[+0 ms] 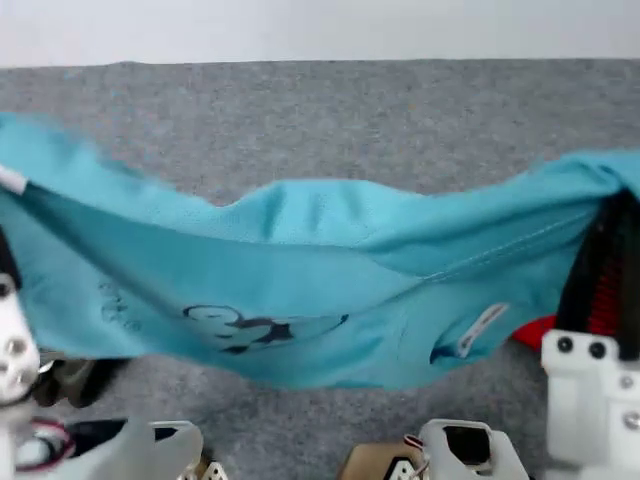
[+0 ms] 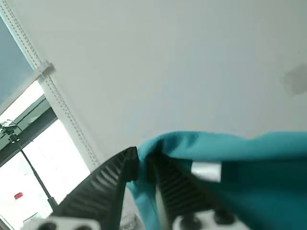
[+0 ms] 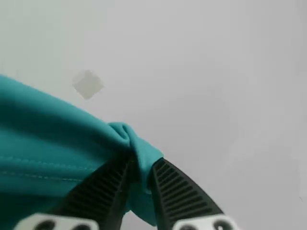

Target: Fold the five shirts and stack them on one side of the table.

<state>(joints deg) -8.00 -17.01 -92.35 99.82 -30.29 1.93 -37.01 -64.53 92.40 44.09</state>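
Note:
A turquoise shirt [image 1: 300, 270] hangs stretched across the high view, held up above the grey table [image 1: 330, 120] by both ends. It sags in the middle and shows a dark print and a white label on its front. My left gripper [image 2: 142, 160] is shut on one end of the shirt [image 2: 240, 163], next to a white tag [image 2: 206, 171]. My right gripper [image 3: 139, 165] is shut on a bunched fold at the other end of the shirt [image 3: 53, 139]. In the high view the right arm [image 1: 600, 290] rises at the right edge and the left arm [image 1: 12, 340] at the left edge.
The far half of the grey table lies bare behind the shirt. A red object [image 1: 535, 330] peeks out under the shirt's right end. Arm bases [image 1: 460, 450] and cables sit along the near edge. Both wrist views point up at a white ceiling, with a window [image 2: 29, 158] beside it in the left one only.

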